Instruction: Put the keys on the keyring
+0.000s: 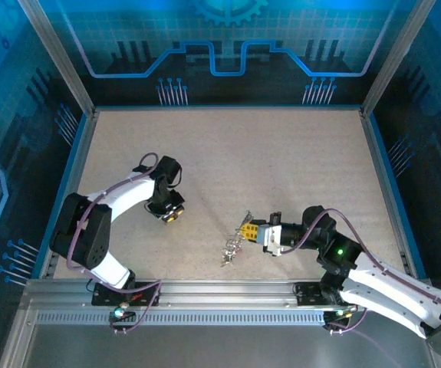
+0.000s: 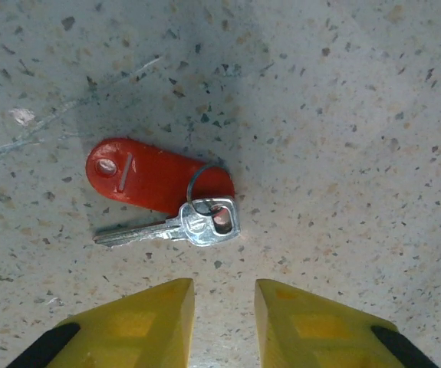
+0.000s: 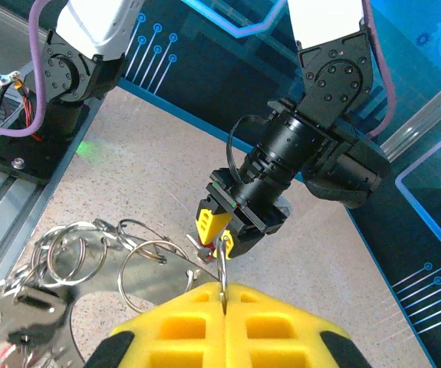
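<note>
red tag [image 2: 155,178] and its silver key [image 2: 182,227] lie on the table [image 2: 358,115] just ahead of the left claw [image 2: 224,295], whose yellow fingers [image 2: 139,322] stand apart with nothing between them. right claw [image 3: 224,303] is pinched together on the keyring [image 3: 223,268], spare rings [image 3: 90,257] bunched to its left. i'd push the left claw forward until the fingers straddle the key head, then pinch its edges, clear of the tag.
</note>
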Controlling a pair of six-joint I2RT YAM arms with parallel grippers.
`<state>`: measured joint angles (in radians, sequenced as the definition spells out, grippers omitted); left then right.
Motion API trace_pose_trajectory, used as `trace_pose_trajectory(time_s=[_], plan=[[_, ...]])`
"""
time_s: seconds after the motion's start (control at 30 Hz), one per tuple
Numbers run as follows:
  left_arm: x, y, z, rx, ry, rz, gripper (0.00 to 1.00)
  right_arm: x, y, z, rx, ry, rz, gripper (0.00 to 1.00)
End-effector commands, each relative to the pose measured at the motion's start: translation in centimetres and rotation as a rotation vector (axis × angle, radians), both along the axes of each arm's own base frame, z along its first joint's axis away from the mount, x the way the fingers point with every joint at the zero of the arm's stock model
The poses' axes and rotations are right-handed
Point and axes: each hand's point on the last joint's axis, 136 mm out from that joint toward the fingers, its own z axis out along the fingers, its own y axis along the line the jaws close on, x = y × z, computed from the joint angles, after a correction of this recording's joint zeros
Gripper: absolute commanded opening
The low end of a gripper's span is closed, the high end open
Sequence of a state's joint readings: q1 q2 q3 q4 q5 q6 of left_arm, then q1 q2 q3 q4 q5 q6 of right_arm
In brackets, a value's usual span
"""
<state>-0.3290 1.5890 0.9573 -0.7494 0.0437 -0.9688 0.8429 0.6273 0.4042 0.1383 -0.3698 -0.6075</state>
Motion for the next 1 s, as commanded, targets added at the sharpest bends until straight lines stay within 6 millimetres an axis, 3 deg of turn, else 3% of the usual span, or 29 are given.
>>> trace_pose_trajectory(time_s=[0.0, 0.1, 0.23, 0.43, 0.97], plan=[[0.9, 0.7, 1.0, 0.023, -0.032, 0.037, 0.34, 0.3, -0.2, 3.0, 0.06, -0.065, -0.013, 0.0], [0.7, 1.2, 1.0, 0.036, -0.031, 0.039, 0.42, 0.3, -0.1, 2.9, 0.054, -0.061, -0.011, 0.0], [0.6, 1.3, 0.1, -0.012, -0.015, 0.056, 0.42, 0.4, 0.0, 2.6, 0.046, -0.057, -0.006, 0.0], [1.2, 1.7, -0.2, -0.026, -0.035, 0.054, 0.31, 0.5, -0.1, 2.9, 0.075, -0.066, -0.022, 0.0], [1.2, 1.6, -1.5, -0.039, -0.001, 0.058, 0.26, 0.5, -0.1, 2.9, 0.067, -0.058, -0.023, 0.0]])
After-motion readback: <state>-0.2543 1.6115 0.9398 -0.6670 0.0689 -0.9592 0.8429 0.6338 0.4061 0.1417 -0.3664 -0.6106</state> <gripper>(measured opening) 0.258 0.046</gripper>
